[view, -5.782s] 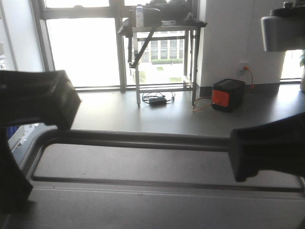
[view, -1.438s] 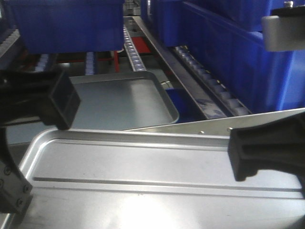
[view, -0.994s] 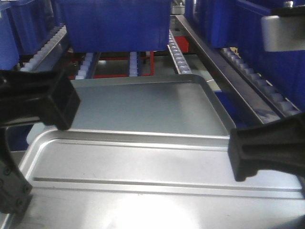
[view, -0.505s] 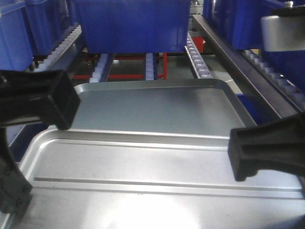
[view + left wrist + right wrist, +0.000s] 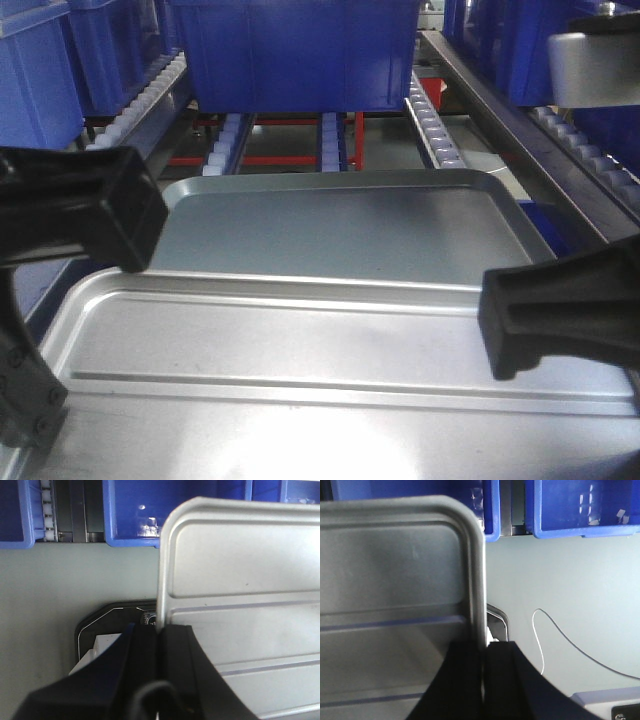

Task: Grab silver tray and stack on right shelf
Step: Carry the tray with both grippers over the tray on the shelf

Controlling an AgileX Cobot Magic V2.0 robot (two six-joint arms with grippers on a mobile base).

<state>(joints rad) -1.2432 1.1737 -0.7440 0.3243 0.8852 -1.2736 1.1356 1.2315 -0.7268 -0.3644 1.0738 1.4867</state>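
The front view sits low and close behind the silver tray (image 5: 300, 360). It faces forward between the left hand (image 5: 80, 215) and the right hand (image 5: 560, 315), toward the shelf (image 5: 432, 110). Each wrist view looks along its own hand from very near, down at the rim it pinches. All three views share that tray.
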